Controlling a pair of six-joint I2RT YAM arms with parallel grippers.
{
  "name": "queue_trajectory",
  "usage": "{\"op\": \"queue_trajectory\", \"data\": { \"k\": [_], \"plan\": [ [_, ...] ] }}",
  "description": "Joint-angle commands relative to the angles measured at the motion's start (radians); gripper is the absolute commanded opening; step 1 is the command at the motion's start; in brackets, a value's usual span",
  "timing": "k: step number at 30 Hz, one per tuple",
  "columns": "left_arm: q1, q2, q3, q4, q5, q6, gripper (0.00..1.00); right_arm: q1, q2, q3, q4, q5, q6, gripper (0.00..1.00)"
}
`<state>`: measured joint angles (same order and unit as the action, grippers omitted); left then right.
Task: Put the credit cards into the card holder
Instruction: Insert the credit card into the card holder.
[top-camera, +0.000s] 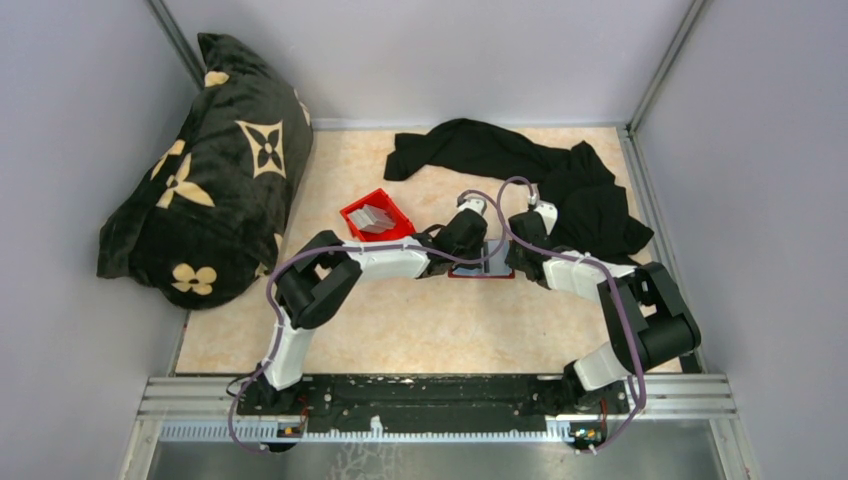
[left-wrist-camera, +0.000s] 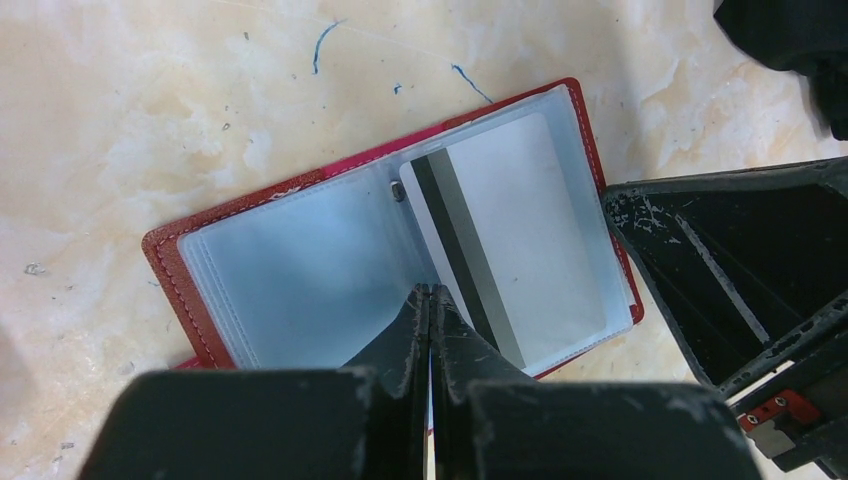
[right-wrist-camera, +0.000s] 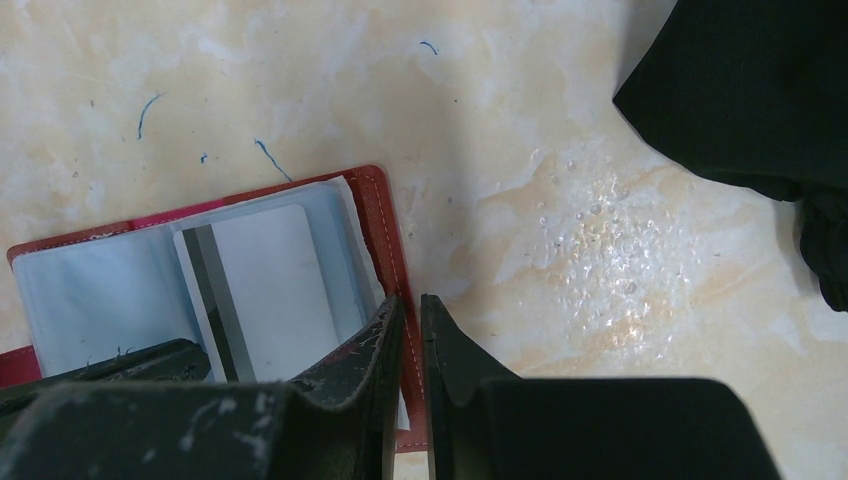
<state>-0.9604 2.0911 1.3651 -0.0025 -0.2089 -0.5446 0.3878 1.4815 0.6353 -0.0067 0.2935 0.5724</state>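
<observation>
The credit cards, thin pale grey rectangles, are in two places. A stack (top-camera: 376, 218) sits in the bright red plastic bin (top-camera: 352, 212) left of centre in the top view. One card with a dark stripe (left-wrist-camera: 520, 220) lies at the right-hand pocket of the small dark red folding card holder (left-wrist-camera: 290, 270), which is spread open on the marbled beige table (left-wrist-camera: 150, 100) at mid-frame. We cannot tell whether that card is fully seated under the clear sleeve. The left gripper (left-wrist-camera: 431, 300) has its jaws pressed together on nothing, tips down at the fold beside the card's striped edge. The right gripper (right-wrist-camera: 410, 312) has its jaws at a narrow gap astride the holder's right border, at the lower centre of its wrist view, and seems to be pinching it. To do this step well, we judge, the right grip should pin the holder flat while the closed left tips nudge the card sideways, low and slow. That way the sleeve neither buckles nor drags the holder along.
</observation>
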Motion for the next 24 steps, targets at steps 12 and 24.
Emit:
{"op": "queue_trajectory", "data": {
  "k": [12,24],
  "plan": [
    [-0.023,0.021,0.021,0.083,0.056,0.020,0.00,-0.006,0.010,0.004,-0.006,-0.013,-0.002,0.13],
    [-0.021,-0.184,-0.110,0.051,-0.248,-0.006,0.29,-0.006,-0.048,0.019,-0.011,0.014,-0.005,0.16]
  ]
}}
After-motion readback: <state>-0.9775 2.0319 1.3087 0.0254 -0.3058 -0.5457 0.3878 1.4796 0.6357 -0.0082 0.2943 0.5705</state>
